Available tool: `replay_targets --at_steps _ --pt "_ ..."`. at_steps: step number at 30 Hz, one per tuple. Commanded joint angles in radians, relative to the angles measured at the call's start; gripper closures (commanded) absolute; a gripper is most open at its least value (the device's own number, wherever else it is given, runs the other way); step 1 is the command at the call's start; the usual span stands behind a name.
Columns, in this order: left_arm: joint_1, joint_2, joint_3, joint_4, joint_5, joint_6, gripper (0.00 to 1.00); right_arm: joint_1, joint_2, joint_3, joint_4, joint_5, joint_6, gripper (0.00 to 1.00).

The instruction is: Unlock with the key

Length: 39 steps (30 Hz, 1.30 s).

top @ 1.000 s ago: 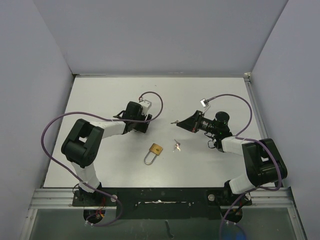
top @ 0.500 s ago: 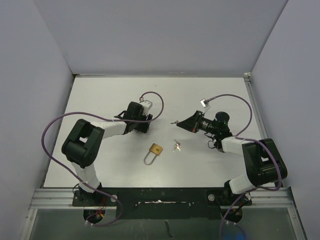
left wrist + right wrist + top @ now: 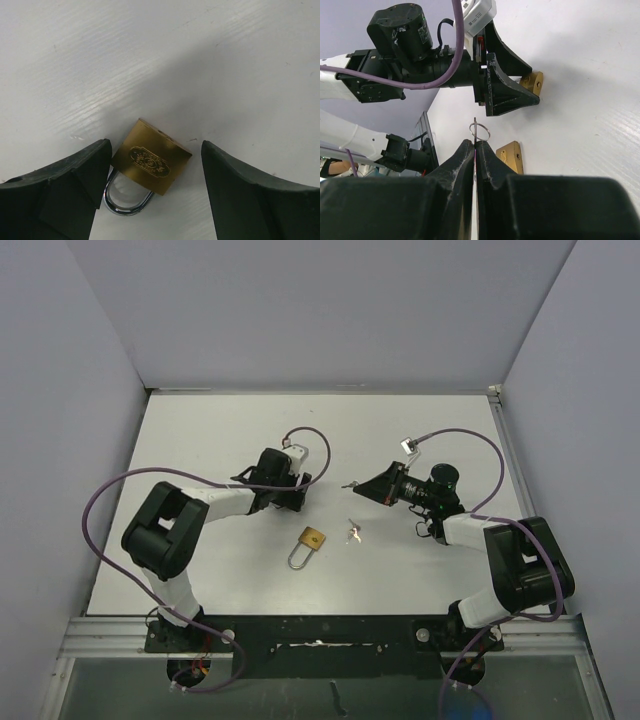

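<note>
A brass padlock (image 3: 311,540) with a steel shackle lies on the white table (image 3: 200,440). My left gripper (image 3: 302,490) is open just behind it. In the left wrist view the padlock (image 3: 151,162) lies between the spread fingers of this gripper (image 3: 156,150), closer to the left one, and I cannot tell if it touches. My right gripper (image 3: 362,485) is shut on a thin key (image 3: 348,483), held edge-on above the table, its ring (image 3: 480,131) past the fingertips of the gripper (image 3: 474,145). Two brass pieces show in the right wrist view; I cannot tell which is the padlock.
A small loose bunch of keys (image 3: 353,531) lies on the table just right of the padlock, below my right gripper. Grey walls close in the table on three sides. Purple cables loop over both arms.
My left gripper has moved a little to the right, toward the padlock. The right gripper, its key and the padlock have not moved.
</note>
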Motion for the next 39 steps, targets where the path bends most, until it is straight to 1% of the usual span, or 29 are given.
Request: replay_targets --at_steps 1,6,13,23,30,35,37,39 --pt "-0.035 -0.004 -0.04 -0.09 0.098 -0.084 0.27 -0.008 -0.019 -0.003 0.058 -0.019 -0.006 1.0" --pt "-0.041 -0.004 -0.046 -0.08 0.097 -0.097 0.27 -0.007 -0.025 -0.006 0.055 -0.019 -0.006 1.0" --pt "-0.05 -0.001 -0.051 -0.116 0.084 -0.097 0.26 -0.007 -0.03 -0.008 0.049 -0.019 -0.01 1.0" --pt "-0.097 -0.024 -0.069 -0.137 0.06 -0.141 0.26 -0.006 -0.03 -0.001 0.047 -0.02 -0.009 1.0" --pt "-0.1 0.017 -0.036 -0.16 0.009 -0.152 0.26 -0.005 -0.035 0.002 0.041 -0.025 -0.012 1.0" --pt "-0.1 0.04 -0.028 -0.154 -0.006 -0.159 0.38 -0.007 -0.048 -0.003 0.022 -0.022 -0.023 1.0" --pt "-0.1 0.051 -0.025 -0.156 -0.011 -0.161 0.45 -0.007 -0.048 -0.006 0.02 -0.022 -0.025 1.0" --pt "-0.102 0.063 -0.022 -0.161 -0.019 -0.161 0.46 -0.007 -0.048 -0.009 0.019 -0.022 -0.026 1.0"
